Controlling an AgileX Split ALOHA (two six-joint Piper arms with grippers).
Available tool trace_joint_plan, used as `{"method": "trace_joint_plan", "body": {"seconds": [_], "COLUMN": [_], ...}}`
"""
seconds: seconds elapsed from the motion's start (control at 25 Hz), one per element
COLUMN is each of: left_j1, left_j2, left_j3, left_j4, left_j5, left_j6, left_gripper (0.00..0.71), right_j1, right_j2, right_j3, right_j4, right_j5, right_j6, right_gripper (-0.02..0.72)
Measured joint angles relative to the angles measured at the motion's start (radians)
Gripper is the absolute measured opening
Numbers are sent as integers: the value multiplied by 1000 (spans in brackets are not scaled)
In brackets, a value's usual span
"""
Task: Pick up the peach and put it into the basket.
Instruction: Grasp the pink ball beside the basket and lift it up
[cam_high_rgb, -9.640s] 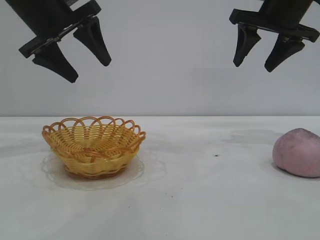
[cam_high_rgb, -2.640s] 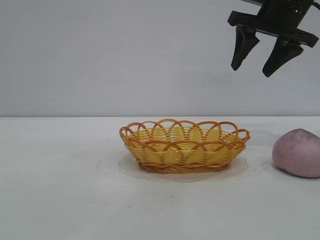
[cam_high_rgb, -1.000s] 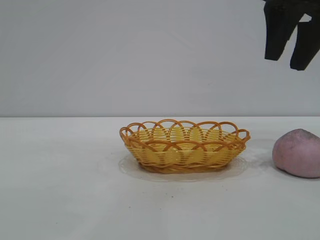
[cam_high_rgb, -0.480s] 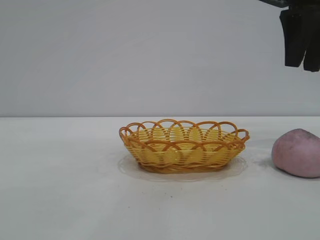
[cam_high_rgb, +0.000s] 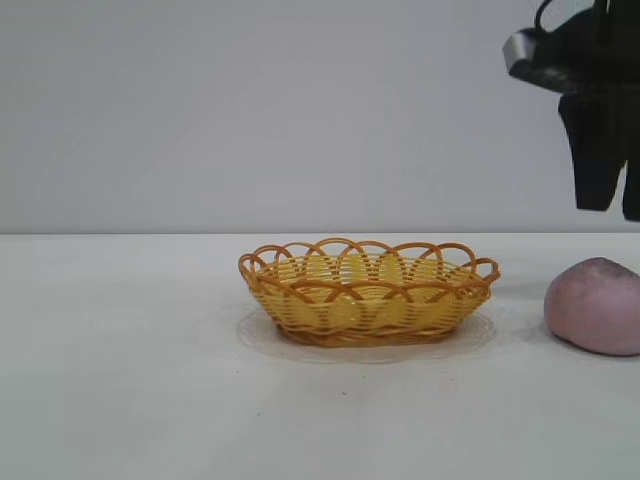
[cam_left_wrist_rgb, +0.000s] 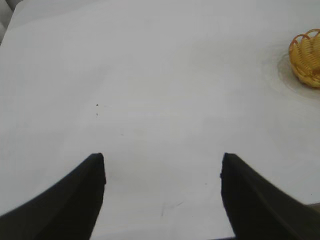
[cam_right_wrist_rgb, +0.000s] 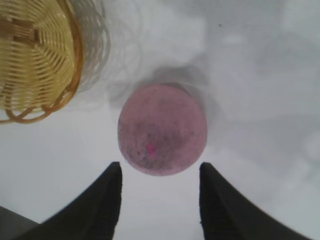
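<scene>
Pink-mauve item: matte rounded dusty pink-mauve peach (cam_high_rgb: 597, 306) sits on the white tabletop (cam_high_rgb: 130, 380), at the right edge of the exterior view, partly cut off by the frame.
Peach contact: touching nothing but the table; clear of both grippers.
Right gripper (cam_high_rgb: 610, 205): black, pointing steeply down, hanging in the air above the peach at the exterior view's upper right.
Right gripper vs peach: in the exterior view the finger tips end above the fruit's top with a visible gap of wall between them.
Right wrist view: peach (cam_right_wrist_rgb: 162, 129) lies centred ahead of the two black fingers (cam_right_wrist_rgb: 106, 200), fruit in line with the gap, not between them.
Right gripper state: jaws parted to a moderate width, narrower than the peach; nothing held.
Basket: shallow oval wicker basket (cam_high_rgb: 368, 292) with yellow woven sides and an orange scalloped looped rim, mid-table, upright, nothing inside it.
Basket vs peach: basket stands to the left of the peach in the exterior view, near but apart; bare table between them.
Right wrist view, basket: rim and weave (cam_right_wrist_rgb: 35, 60) show at one corner, beside the peach, not touching it.
Left gripper (cam_left_wrist_rgb: 162, 195): out of the exterior view; its wrist view shows two black fingers spread wide over bare table, holding nothing.
Left wrist view, basket: edge of the basket (cam_left_wrist_rgb: 306, 57) far off at the frame's border.
</scene>
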Motion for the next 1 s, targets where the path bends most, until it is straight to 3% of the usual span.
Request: {"method": "trace_joint_plan", "body": {"seconds": [0.32, 0.44, 0.56, 0.8, 1.0], "left_j1": [0, 0, 0, 0, 0], "left_j2": [0, 0, 0, 0, 0], "left_j3": [0, 0, 0, 0, 0], "left_j4": [0, 0, 0, 0, 0], "left_j5": [0, 0, 0, 0, 0], "left_j6": [0, 0, 0, 0, 0], "left_gripper": [472, 472, 472, 472, 472], "right_j1": [0, 0, 0, 0, 25], "right_j2": [107, 115, 106, 15, -67], "right_j3": [0, 0, -7, -111, -193], "right_j4": [17, 18, 14, 3, 89], "right_j5": [-6, -6, -6, -5, -3], "right_j6": [0, -4, -6, -6, -9], "right_gripper": [316, 115, 0, 0, 0]}}
